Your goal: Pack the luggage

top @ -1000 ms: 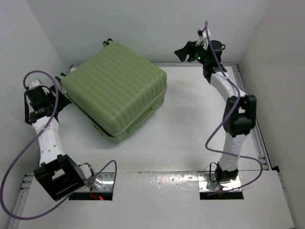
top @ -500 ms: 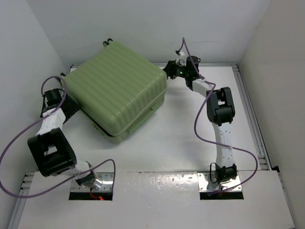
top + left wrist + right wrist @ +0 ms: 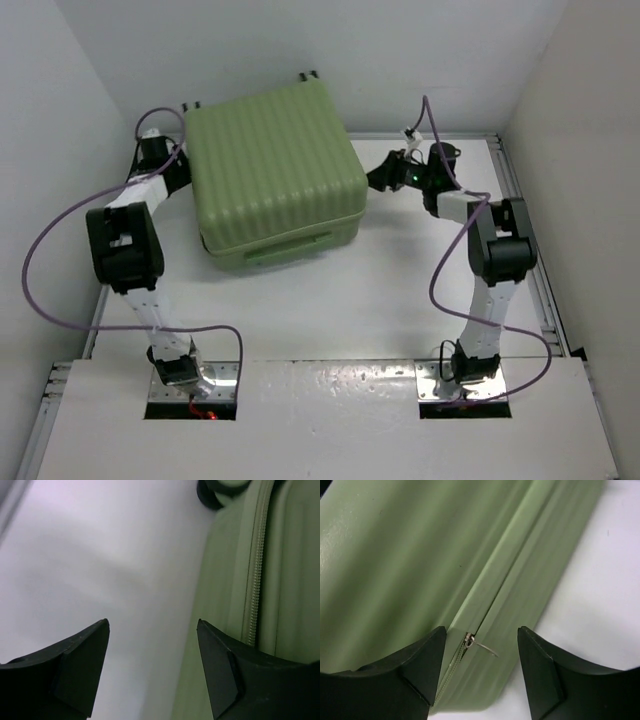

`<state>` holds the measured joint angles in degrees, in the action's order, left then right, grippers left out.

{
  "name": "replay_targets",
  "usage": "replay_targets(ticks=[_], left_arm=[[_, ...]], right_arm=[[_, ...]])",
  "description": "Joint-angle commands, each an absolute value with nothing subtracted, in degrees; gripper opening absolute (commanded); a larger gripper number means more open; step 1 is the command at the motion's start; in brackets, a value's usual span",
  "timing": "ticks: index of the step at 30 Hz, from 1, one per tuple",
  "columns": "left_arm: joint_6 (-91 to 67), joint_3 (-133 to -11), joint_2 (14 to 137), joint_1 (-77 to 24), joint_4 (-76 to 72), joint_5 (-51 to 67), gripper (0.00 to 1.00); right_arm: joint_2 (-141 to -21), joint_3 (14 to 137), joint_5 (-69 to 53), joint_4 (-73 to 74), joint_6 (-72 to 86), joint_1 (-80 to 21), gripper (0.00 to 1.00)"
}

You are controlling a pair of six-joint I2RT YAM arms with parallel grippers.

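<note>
Luggage (image 3: 275, 170) lies flat, shells shut; left gripper (image 3: 152, 625), spread and empty, sits beside its left side, right gripper (image 3: 481, 630), also spread, straddles the zipper pull (image 3: 470, 641) on its right seam: zipping likely remains.

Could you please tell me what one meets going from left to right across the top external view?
In order: left tool → luggage → right tool.
</note>
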<state>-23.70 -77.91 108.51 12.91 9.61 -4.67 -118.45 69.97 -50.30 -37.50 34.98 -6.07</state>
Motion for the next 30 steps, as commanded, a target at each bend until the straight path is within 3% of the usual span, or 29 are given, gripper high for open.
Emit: replay_targets(ticks=[1,5,9,14,20,24,30], left_arm=[[-24.8,-87.1,113.9,-1.7,1.8,15.5,0.78],[-23.3,-90.9,116.5,-3.8,1.0,14.6,0.86],[-21.2,-86.3,107.4,-2.4,-4.2,10.5,1.00],[-18.2,-81.0,95.0,5.5,-4.1,3.9,1.00],[-16.2,-68.3,74.6,15.2,4.1,5.8,1.00],[-16.8,-61.4,64.6,19.6,11.2,7.6,1.00],[-16.6,-59.4,60.3,28.6,20.3,4.2,0.94]], right_arm=[[-110.1,64.0,-65.8,-35.1,33.1,-9.0,0.61],[-100.4,55.4,-69.1,-32.8,32.3,-9.1,0.60],[-96.2,49.8,-71.6,-31.7,29.2,-15.0,0.59],[-96.3,50.8,-70.3,-32.7,23.5,-27.7,0.59],[-113.1,70.0,-60.9,-46.3,28.9,-40.5,0.61],[-120.2,85.9,-53.9,-46.3,34.7,-42.5,0.66],[-111.7,78.3,-51.2,-53.1,37.3,-38.4,0.66]])
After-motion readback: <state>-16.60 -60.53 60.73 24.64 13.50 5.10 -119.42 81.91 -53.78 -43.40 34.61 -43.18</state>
